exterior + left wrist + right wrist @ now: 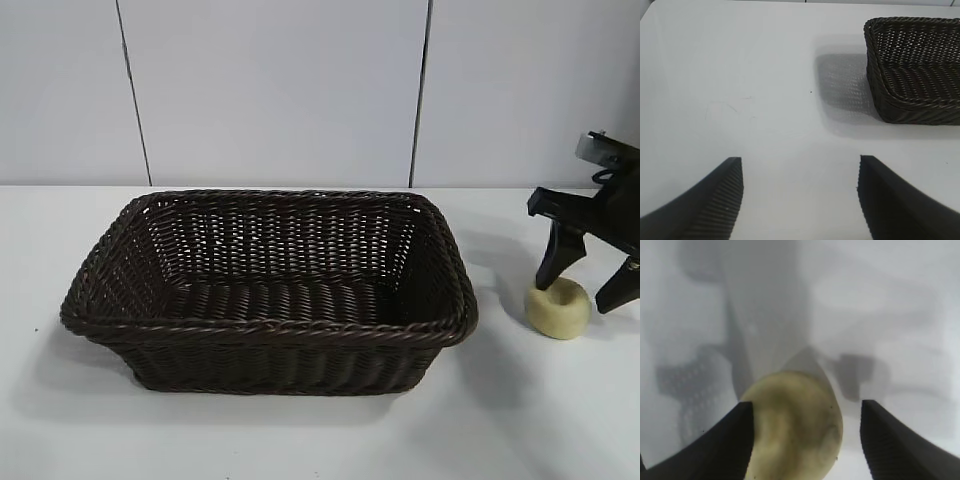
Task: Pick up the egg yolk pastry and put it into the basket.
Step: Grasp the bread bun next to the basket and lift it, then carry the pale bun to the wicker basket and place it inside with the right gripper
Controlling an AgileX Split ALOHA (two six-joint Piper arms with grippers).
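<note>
2 black fingers of the right gripper straddle the small pale yellow round egg yolk pastry on the white table, jaws apart, not gripping. It sits right of the dark brown woven wicker basket.

Even, bright overhead light is seen throughout, soft shadows are cast beside the basket on the white table, and the right wrist view is rendered hazy and blurred.
</note>
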